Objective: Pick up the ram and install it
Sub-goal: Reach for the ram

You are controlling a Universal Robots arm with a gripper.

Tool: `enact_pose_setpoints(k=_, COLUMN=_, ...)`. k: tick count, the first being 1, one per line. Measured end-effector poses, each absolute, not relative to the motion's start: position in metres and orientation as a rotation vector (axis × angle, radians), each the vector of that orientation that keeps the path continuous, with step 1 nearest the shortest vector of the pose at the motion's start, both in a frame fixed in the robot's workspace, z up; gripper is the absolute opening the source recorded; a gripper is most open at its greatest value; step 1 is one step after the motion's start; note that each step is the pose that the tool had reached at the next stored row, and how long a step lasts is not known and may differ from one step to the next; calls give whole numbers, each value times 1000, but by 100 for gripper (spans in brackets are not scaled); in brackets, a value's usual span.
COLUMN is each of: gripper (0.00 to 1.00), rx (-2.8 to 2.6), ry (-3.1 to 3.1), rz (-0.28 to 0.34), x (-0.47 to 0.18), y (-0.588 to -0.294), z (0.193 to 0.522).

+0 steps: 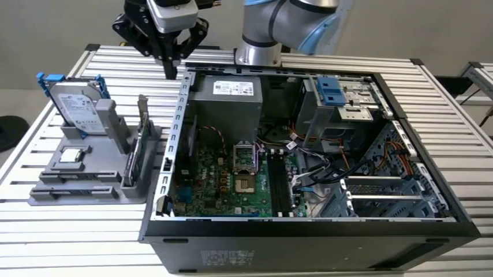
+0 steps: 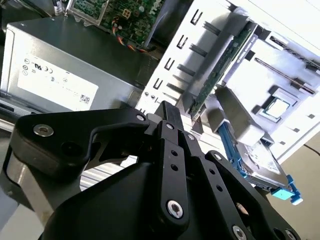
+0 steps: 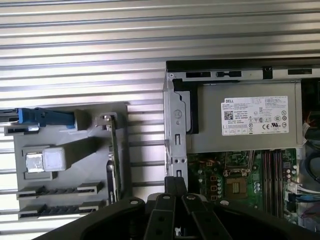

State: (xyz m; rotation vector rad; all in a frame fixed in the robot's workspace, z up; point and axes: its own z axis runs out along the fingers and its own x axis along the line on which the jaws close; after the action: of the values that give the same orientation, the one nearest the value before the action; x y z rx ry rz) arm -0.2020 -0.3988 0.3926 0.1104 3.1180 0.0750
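Exterior view, near to far: open computer case [image 1: 308,236] is lying on its side on the slatted metal table [image 1: 451,109], and the green motherboard [image 1: 231,187] is showing on its floor. At the exterior view's left, just beside the case, a gray holder [image 1: 77,193] is sitting on the table. A square silver processor chip [image 1: 71,154] is lying flat in it.

The ram [image 1: 133,157] is standing on edge in a long, low slot at the holder's near end, untouched. It is showing as a thin strip in both wrist views. Farther back, the hard drive [image 1: 77,107] with blue bracket is standing upright in the holder. The gray power supply [image 1: 227,104] is sitting in the case's far corner.

Farthest back, the gripper [image 1: 170,74] is hanging from the arm [image 1: 269,29], pointing down by the case's far corner, past the holder's far end and well apart from the ram. Jaws are looking clenched together, gripping nothing, in both wrist views [image 2: 167,107] [image 3: 176,181].
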Motion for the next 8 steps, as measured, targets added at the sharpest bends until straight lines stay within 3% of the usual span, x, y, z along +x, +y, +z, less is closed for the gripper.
enact_pose_setpoints(k=8, gripper=0, rx=110, ry=3118, rz=75, x=-214, y=-399, z=393)
